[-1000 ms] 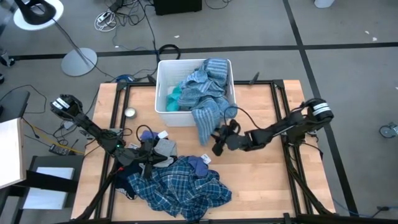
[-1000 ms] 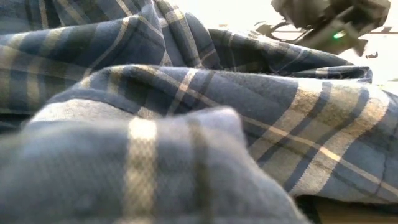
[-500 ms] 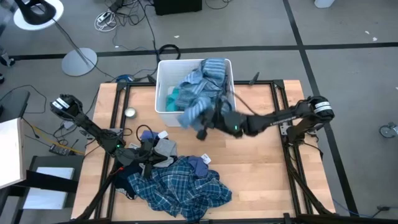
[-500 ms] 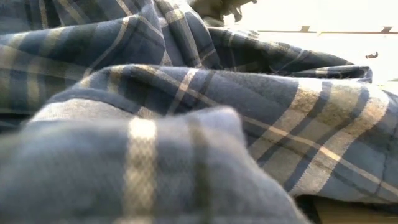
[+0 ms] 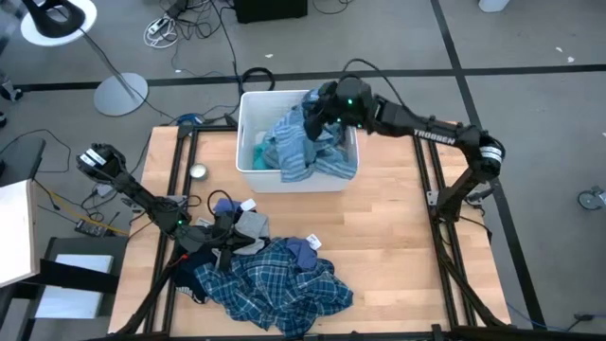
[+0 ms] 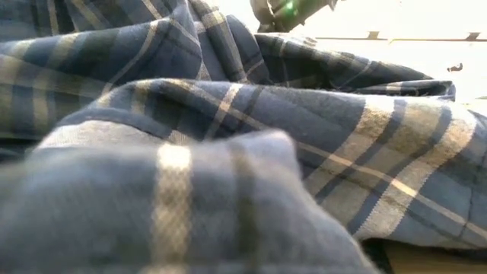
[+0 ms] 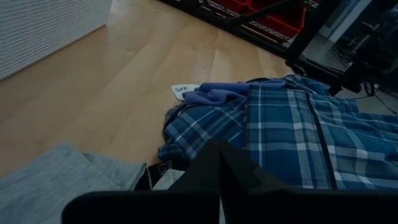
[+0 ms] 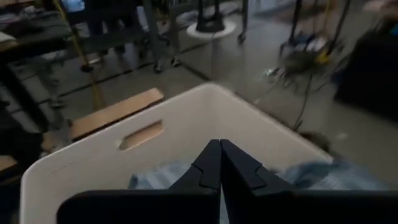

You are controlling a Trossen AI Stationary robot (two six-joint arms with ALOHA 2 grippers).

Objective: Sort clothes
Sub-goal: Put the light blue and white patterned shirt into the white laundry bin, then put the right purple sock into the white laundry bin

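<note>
My right claw (image 5: 317,106) hangs closed and empty above the white bin (image 5: 248,142); the striped garment (image 5: 303,142) lies beneath it. Next I should fetch the plaid shirt (image 5: 275,289) beside my closed left claw (image 5: 220,248), keeping clear of the bench (image 5: 398,246).

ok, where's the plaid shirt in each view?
High: plaid shirt at the table's near edge, in front of the left end effector.
Low: fills nearly the whole picture.
Left wrist: beyond the shut fingers.
Right wrist: not in it.
Shared landmark: white bin, also in both wrist views.
</note>
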